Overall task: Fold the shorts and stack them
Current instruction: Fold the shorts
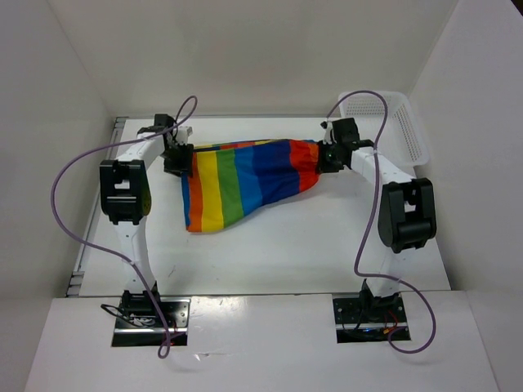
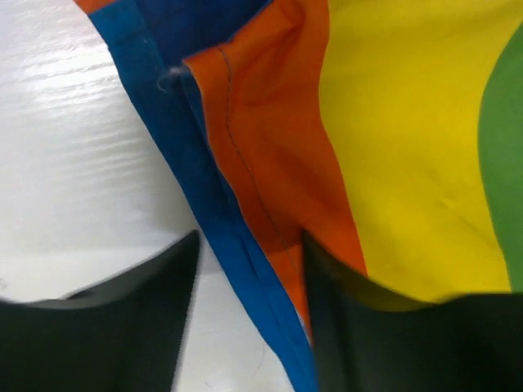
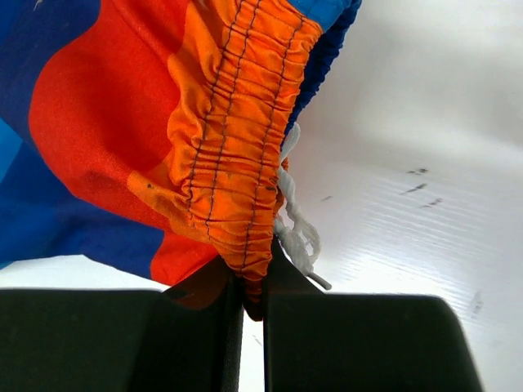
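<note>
Rainbow-striped fabric shorts [image 1: 245, 180] lie spread out between the two arms near the back of the white table [image 1: 327, 245], their top edge running almost straight from one gripper to the other. The right gripper [image 3: 253, 278] is pressed together on the orange elastic waistband, with the white drawstring [image 3: 298, 233] dangling just beside its fingers. The left gripper [image 2: 249, 245] stands spread around the blue hem at the opposite end; bare table shows through the gap, so it does not seem to be gripping anything.

That uneven hold is the main risk. If the right arm lifts or pulls now, the free left end will probably drag and bunch, and any fold would come out crooked. If the left jaws close too shallowly, they may catch only the hem's edge, or just one layer, and slip off under tension. The loose drawstring could also snag in the right fingers on release. A white plastic mesh basket [image 1: 404, 122] sits close behind the right arm, within reach of a wide swing.
</note>
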Robot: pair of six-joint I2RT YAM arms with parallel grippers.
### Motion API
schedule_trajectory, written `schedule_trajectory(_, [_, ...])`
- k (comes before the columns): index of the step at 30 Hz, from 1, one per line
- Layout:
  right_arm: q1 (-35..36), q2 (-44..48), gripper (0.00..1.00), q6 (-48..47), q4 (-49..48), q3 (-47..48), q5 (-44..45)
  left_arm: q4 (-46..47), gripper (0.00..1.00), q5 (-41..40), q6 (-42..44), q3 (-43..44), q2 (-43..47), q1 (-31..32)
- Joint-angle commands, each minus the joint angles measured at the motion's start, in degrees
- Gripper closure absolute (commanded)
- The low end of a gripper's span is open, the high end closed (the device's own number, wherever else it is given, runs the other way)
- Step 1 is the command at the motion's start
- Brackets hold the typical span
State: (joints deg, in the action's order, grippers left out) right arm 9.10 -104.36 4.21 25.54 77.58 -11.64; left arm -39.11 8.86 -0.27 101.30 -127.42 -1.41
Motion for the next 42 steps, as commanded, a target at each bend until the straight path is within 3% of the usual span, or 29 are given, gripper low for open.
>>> schedule_trajectory(1, [-0.1,3.9,1.0,-4.4,0.1,2.8,4.6,-1.5,0.46,9.3,0.3,0.8,-3.9,-0.1])
schedule_trajectory(3, [-0.1,5.6,1.0,-5.9,0.7,2.8,6.2,-2.8,0.64,15.8,0.3,2.4,-4.6,0.6])
schedule_trajectory(7, [-0.1,7.8,1.0,-11.7,4.0,2.1,11.0,-2.8,0.88,22.1,0.3,4.4,-5.1,4.9])
schedule_trajectory(10, [-0.1,9.3,1.0,-16.0,5.8,2.1,15.8,-2.8,0.95,25.8,0.3,6.9,-6.7,8.7])
schedule_trajectory(17, [1.3,9.3,1.0,-24.2,9.2,9.2,26.5,-2.2,0.97,27.9,0.3,13.7,-8.7,15.8])
schedule_trajectory(22, [14.7,6.4,1.0,-31.1,9.2,14.2,37.3,-2.2,0.97,26.5,0.3,16.9,-9.9,16.4])
schedule_trajectory(27, [26.5,3.1,1.0,-35.0,9.2,14.8,40.3,-1.7,0.97,24.7,0.3,16.9,-9.3,16.4])
schedule_trajectory(33, [35.2,-3.5,1.0,-34.4,8.5,15.6,39.6,-1.7,0.97,24.2,0.3,16.9,-10.4,14.8])
schedule_trajectory(42, [42.0,-8.7,1.0,-33.9,9.1,16.9,34.9,-1.7,0.97,24.8,0.3,15.7,-9.9,11.6])
